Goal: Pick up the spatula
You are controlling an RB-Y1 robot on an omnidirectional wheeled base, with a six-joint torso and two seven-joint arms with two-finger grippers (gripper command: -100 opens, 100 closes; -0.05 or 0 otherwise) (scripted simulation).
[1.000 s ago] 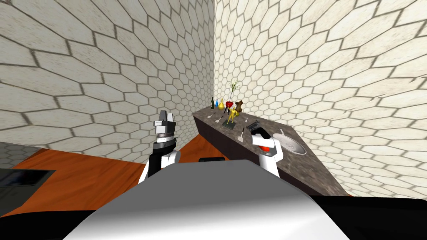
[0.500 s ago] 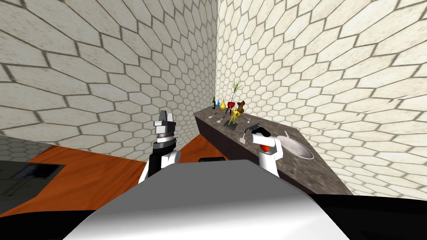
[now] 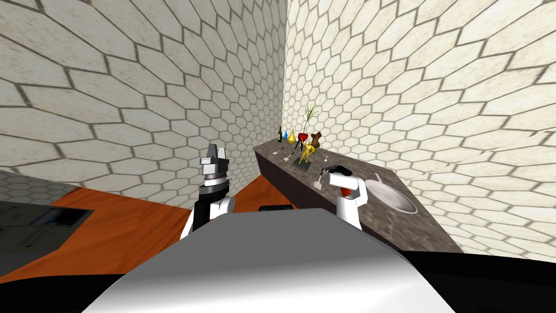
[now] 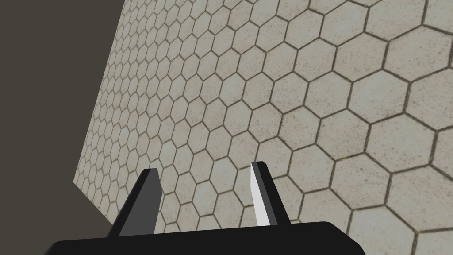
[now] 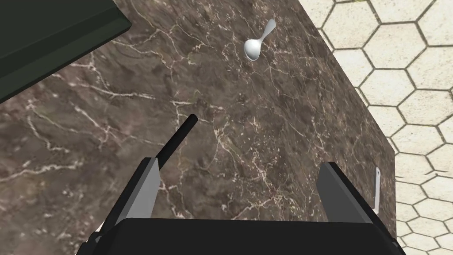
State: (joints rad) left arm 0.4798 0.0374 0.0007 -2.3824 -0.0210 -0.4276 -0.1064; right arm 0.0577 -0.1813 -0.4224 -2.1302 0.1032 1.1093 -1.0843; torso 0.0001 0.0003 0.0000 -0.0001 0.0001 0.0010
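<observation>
Spatula lay ungrasped on the counter. Right end effector hovered over the counter, released, with the spatula's handle beside one finger. Grasp and lift not yet done. Left end effector released, off the counter.

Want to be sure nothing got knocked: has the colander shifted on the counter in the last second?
No. The colander keeps its place by the wall-side edge of the counter; both drifted right together in the head view, so I moved.

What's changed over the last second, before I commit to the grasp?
My base turned, so the whole view slid. The open right gripper dipped slightly toward the black-handled, white-bladed spatula on the dark marbled counter; nothing grasped. Left gripper stayed raised and open; the round grey colander stayed put.
</observation>
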